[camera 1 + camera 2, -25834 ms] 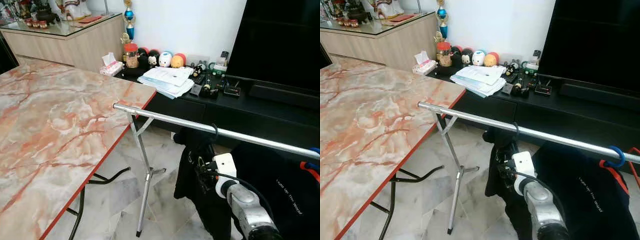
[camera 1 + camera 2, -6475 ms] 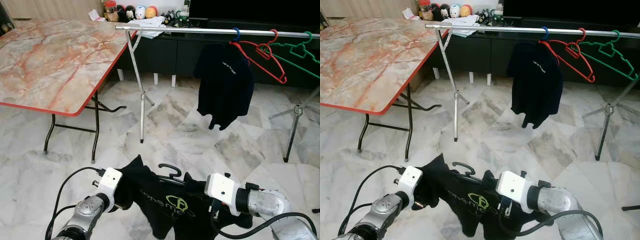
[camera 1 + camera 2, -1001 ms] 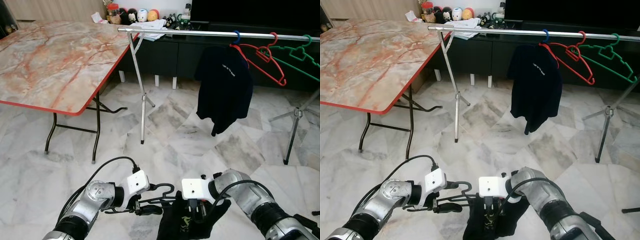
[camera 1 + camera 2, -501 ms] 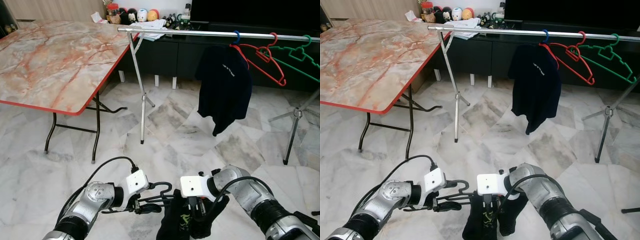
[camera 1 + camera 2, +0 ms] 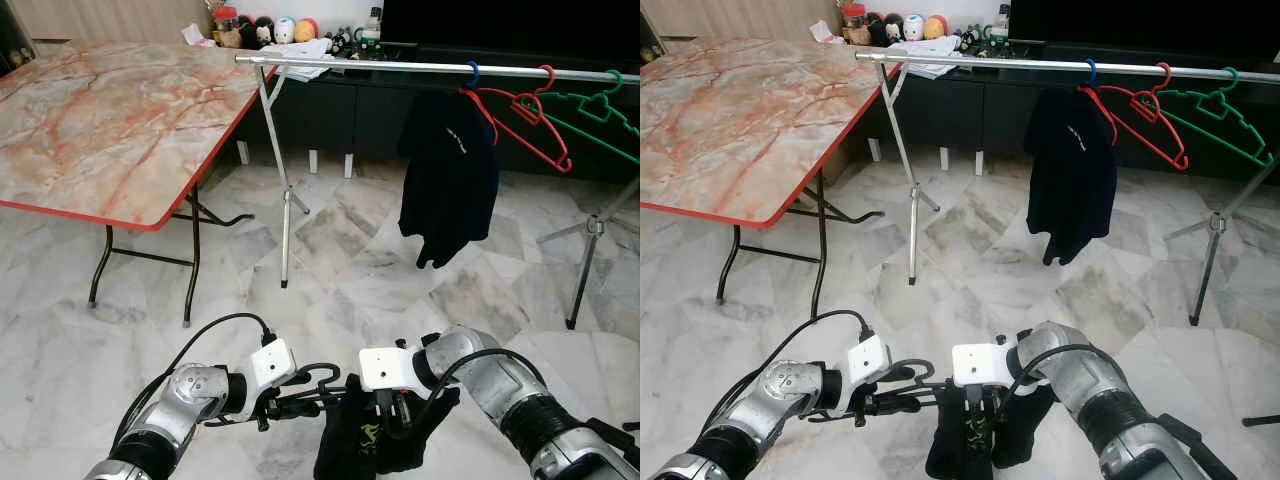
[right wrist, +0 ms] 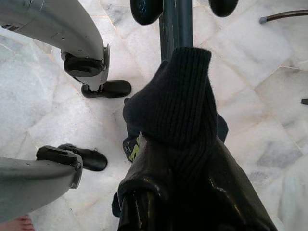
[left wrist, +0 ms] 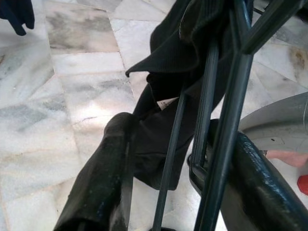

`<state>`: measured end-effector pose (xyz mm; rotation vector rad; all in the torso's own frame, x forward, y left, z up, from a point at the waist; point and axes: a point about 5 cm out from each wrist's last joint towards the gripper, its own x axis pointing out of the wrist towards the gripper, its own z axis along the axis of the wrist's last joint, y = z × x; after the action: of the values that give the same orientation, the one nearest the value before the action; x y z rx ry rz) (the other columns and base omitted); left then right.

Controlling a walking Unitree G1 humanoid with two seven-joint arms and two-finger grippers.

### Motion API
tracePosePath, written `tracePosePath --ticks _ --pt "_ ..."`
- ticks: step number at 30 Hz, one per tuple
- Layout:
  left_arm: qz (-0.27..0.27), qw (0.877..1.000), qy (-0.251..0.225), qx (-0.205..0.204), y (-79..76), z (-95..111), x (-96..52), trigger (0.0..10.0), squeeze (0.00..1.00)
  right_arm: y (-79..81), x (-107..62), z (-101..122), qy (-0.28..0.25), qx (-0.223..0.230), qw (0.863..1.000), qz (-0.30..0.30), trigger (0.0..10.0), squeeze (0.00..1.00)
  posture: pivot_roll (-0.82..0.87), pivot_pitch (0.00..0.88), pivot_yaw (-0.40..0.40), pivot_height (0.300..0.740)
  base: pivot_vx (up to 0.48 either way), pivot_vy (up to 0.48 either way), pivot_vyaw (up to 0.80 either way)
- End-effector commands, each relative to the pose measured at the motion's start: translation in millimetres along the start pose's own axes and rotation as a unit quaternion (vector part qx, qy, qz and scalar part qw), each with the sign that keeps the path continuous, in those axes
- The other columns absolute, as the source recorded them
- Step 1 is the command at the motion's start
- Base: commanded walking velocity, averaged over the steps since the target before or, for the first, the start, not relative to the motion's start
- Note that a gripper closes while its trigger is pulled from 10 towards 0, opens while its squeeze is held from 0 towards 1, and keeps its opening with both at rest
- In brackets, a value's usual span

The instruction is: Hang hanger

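Left eye view: we see both arms low in front of the robot, well short of the clothes rail (image 5: 420, 67) and over the marble floor (image 5: 340, 270).
Hanger: black hanger (image 5: 318, 377) held level between the two grippers, hook curling up on the side toward the rail; a black shirt (image 5: 362, 445) with green print hangs bunched from it.
Left gripper: left gripper (image 5: 288, 405) at the hook end of the hanger; in the left wrist view its jaws sit one on each side of the thin hanger bars (image 7: 207, 120), open around them.
Right gripper: right gripper (image 5: 978, 412) just beside the left one, pointing down; in the right wrist view its jaws are clamped on a fold of the shirt's ribbed cloth.
Rail: runs across the far side, on tripod legs; carries a dark shirt (image 5: 448, 170) on a blue-hooked hanger, then a red hanger (image 5: 525, 115) and a green hanger (image 5: 590, 110) further to the robot's right.
Table: marble-patterned folding table with red edge stands at the rail's left end.
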<state>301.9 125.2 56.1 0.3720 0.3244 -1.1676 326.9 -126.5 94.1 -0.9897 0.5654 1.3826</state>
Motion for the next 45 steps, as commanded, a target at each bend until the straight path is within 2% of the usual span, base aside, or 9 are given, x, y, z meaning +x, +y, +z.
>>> tracePosePath --ticks 1,19,29,30,31,32,37,39,45 --pt "-0.010 1.000 0.014 0.004 -2.1 -4 0.0 0.0 0.00 -10.7 -7.6 16 -0.028 -0.019 0.999 -0.021 10.0 0.00 0.00 0.134 0.033 0.740 0.000 0.000 0.00" --pt "-0.016 1.000 0.015 -0.005 -2.5 -5 -1.8 0.0 0.00 -13.3 -9.6 21 -0.053 -0.014 0.998 -0.027 10.0 0.00 0.00 0.133 0.035 0.740 0.000 0.000 0.00" --pt "-0.018 1.000 0.015 -0.004 -1.9 -5 -1.2 0.0 0.00 -8.1 -11.1 22 -0.113 0.011 0.993 -0.020 10.0 0.00 0.00 0.133 0.041 0.740 0.000 0.000 0.00" --pt "-0.018 1.000 0.015 -0.004 -1.8 -5 -1.3 0.0 0.00 -7.6 -11.0 22 -0.114 0.011 0.993 -0.019 10.0 0.21 0.00 0.133 0.042 0.740 0.000 0.000 0.00" --pt "-0.018 1.000 0.015 -0.005 -1.9 -5 -1.3 0.0 0.00 -6.7 -10.9 22 -0.118 0.012 0.993 -0.017 10.0 0.95 0.00 0.133 0.042 0.740 0.000 0.000 0.00" --pt "-0.018 1.000 0.016 -0.005 -1.9 -5 -1.4 0.0 0.00 -5.5 -10.9 22 -0.124 0.013 0.992 -0.013 10.0 1.00 0.00 0.133 0.042 0.740 0.000 0.000 0.00" --pt "-0.018 1.000 0.016 -0.005 -1.9 -5 -1.7 0.0 0.00 -4.5 -11.2 23 -0.162 0.029 0.986 -0.025 10.0 0.96 0.00 0.133 0.044 0.740 0.000 0.000 0.00" --pt "-0.018 1.000 0.016 -0.004 -1.8 -5 -1.8 0.0 0.00 -1.5 -10.3 21 -0.178 0.041 0.983 -0.022 10.0 0.00 0.00 0.133 0.044 0.740 0.000 0.000 0.00" --pt "-0.018 1.000 0.016 -0.005 -2.0 -5 -1.9 0.0 0.00 5.3 -8.2 16 -0.200 0.062 0.978 -0.025 10.0 0.00 0.00 0.135 0.046 0.740 0.000 0.000 0.00"
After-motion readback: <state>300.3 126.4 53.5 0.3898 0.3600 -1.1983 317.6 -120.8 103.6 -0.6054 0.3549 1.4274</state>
